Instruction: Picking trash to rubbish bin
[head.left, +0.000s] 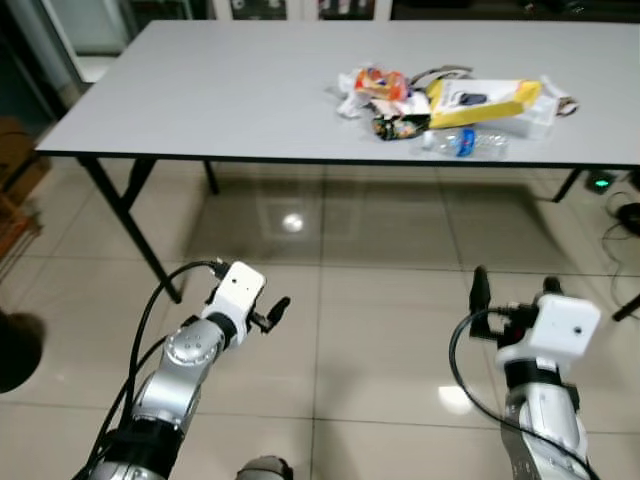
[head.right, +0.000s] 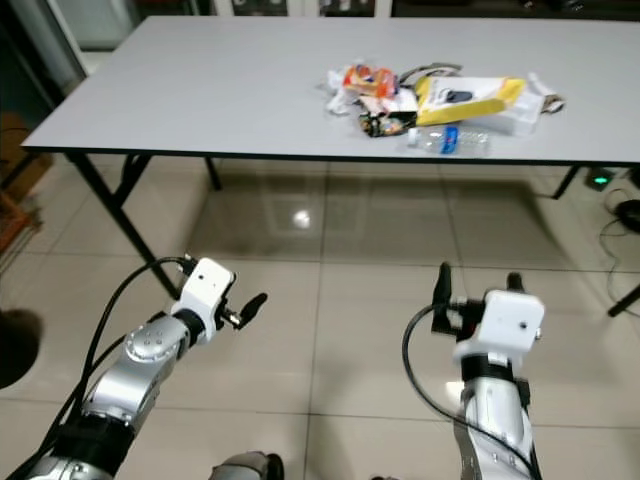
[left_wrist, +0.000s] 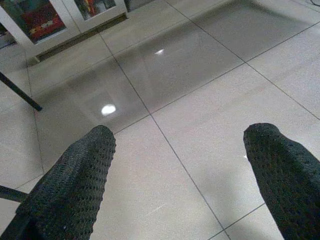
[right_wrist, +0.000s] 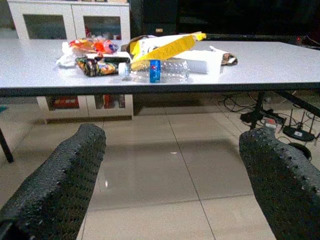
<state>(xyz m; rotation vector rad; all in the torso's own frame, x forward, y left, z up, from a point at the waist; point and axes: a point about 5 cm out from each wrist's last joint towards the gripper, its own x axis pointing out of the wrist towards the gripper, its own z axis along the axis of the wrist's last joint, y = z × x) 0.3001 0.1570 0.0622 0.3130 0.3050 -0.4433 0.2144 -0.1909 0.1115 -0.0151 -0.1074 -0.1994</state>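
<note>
Left eye view, nearest first: both arms raised over the tiled floor (head.left: 380, 300), nothing held. Left gripper (head.left: 272, 313) sits on the robot's left, fingers spread wide in the left wrist view (left_wrist: 75, 185), only bare tile between them. Right gripper (head.left: 510, 290) on the robot's right, fingers (right_wrist: 65, 175) also parted and empty, aimed straight at the table edge.

Further out, grey folding table (head.left: 220, 100) spans the frame. Trash is bunched right of centre on the top: clear plastic bottle (head.left: 463, 143) with a blue label lies on its side nearest the front edge, long axis running along that edge. Just behind it, touching or nearly so, a dark snack wrapper (head.left: 400, 126), a yellow-and-white package (head.left: 483, 102), and an orange-and-white wrapper pile (head.left: 375, 85). White crumpled piece (head.left: 548, 105) at the far right end of the heap.

Key relation: the heap lies ahead of both grippers, well apart, and roughly in line with the right arm, so the right gripper looks the nearer one. Judgement: robot must close in on the table before any reach; bottle is the easiest first pick, grasped across its short width. No rubbish bin identifiable.
</note>
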